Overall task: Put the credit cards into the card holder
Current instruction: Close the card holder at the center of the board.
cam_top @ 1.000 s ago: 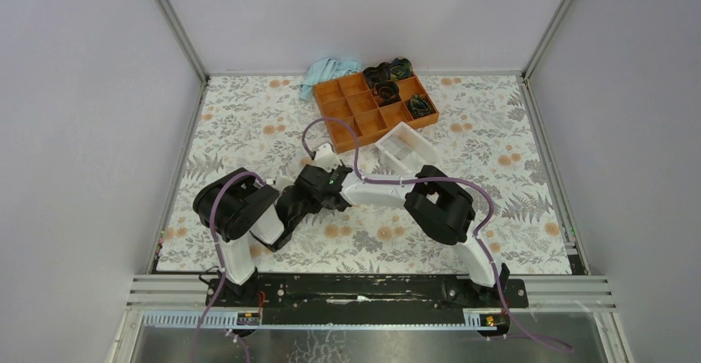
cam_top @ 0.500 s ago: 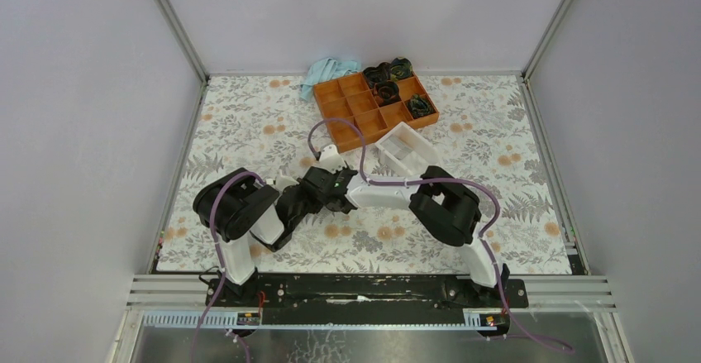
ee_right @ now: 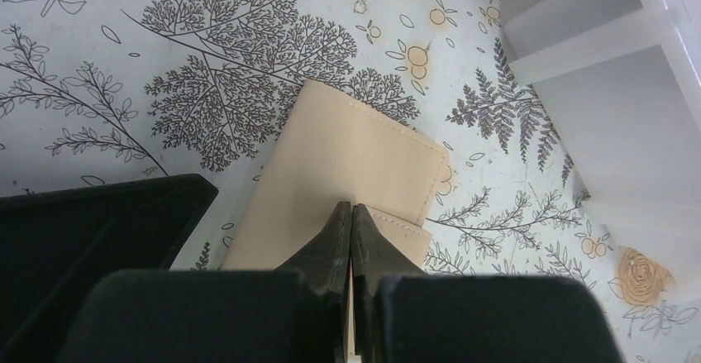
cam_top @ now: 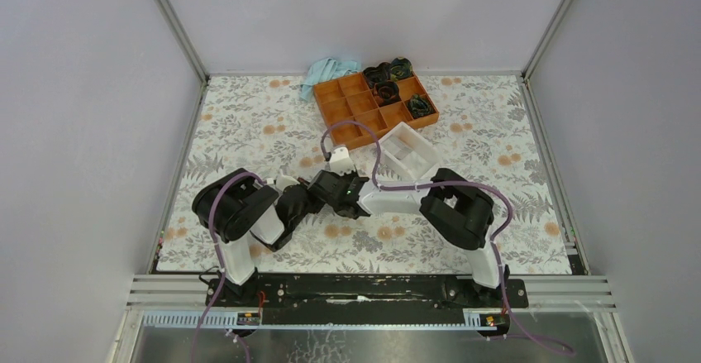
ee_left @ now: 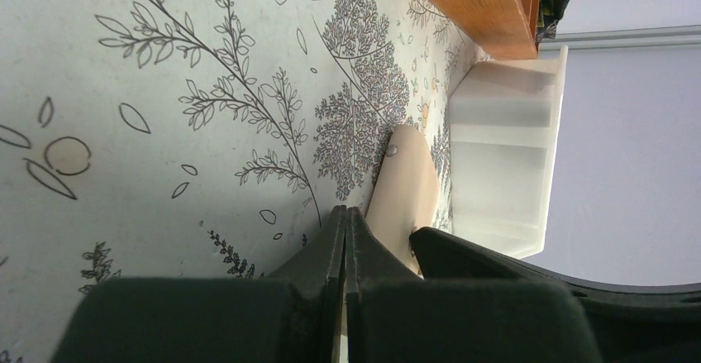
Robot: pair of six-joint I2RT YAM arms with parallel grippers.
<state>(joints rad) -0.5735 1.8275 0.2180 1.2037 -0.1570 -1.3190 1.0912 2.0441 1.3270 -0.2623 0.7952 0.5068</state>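
Two in view, both pinched together empty: left gripper (ee_left: 345,214), right gripper (ee_right: 351,210). One card holder (ee_right: 331,173) mid-frame. One orange tray (cam_top: 335,90) and one white tray (cam_top: 407,150), upper centre.

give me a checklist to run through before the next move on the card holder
1. Left gripper shut: ok, jaws closed.
2. Right gripper shut: ok, jaws closed, tips over the card holder.
3. Card holder open to take cards: not ok, it looks folded shut, flat on the mat.
4. Credit card located: cannot tell, none shows in any view.
5. Room between the grippers: not ok, they crowd together at the card holder.
6. White tray apart from the card holder: ok.
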